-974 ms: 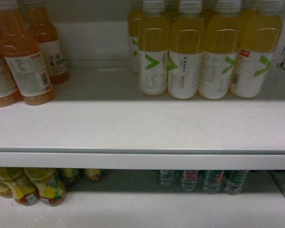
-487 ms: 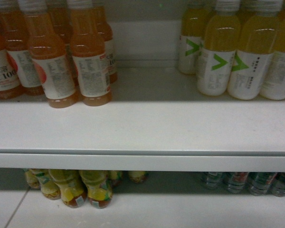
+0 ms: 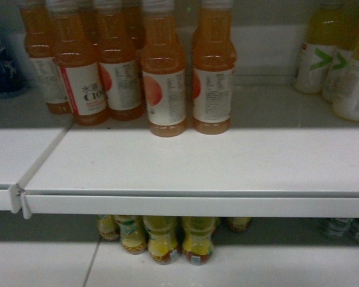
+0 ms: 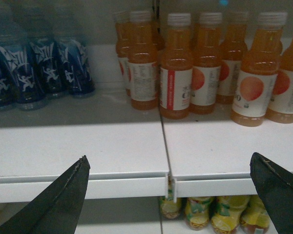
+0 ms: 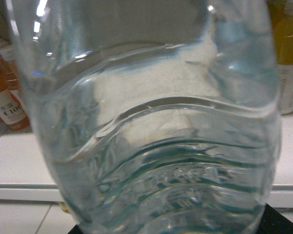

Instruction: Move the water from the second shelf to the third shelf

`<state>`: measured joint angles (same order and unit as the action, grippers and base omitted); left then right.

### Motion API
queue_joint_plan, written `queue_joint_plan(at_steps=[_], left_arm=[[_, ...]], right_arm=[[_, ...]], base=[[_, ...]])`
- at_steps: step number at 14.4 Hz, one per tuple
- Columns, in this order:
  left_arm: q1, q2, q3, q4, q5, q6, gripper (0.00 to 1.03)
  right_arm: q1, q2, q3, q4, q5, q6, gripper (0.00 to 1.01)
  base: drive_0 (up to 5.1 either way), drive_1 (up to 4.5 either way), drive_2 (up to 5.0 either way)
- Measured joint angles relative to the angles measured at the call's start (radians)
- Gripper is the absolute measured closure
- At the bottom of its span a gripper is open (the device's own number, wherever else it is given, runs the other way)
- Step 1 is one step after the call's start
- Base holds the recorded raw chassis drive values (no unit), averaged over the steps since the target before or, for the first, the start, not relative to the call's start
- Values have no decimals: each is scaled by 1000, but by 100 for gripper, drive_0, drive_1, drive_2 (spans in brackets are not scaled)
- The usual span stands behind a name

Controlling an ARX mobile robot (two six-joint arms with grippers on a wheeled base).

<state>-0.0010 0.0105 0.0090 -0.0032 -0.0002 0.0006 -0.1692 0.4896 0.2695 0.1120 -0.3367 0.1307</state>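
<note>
The water bottle (image 5: 146, 122), ribbed and clear, fills the right wrist view, held in the right end effector. Left end effector (image 4: 171, 195) gapes wide, empty; beyond it, orange bottles (image 4: 176, 80) read "C100".

Two dark fingers (image 4: 58, 204) of the left hand (image 4: 168, 195) are standing wide apart at the bottom corners of the frame. Above them, blue bottles (image 4: 36, 73) are standing at upper left on the white shelf (image 4: 112, 146), orange-drink bottles (image 4: 210, 73) are lining the upper right, and yellow-labelled bottles (image 4: 219, 214) are showing at lower right beneath the shelf.
</note>
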Motion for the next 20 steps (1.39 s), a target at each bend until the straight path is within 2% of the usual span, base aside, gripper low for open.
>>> queue_joint_plan(at_steps=[20], left_arm=[[0, 0, 0, 0, 0, 0, 5]], right_arm=[[0, 4, 0, -7, 0, 2, 60]], base=[[-498, 243, 243]])
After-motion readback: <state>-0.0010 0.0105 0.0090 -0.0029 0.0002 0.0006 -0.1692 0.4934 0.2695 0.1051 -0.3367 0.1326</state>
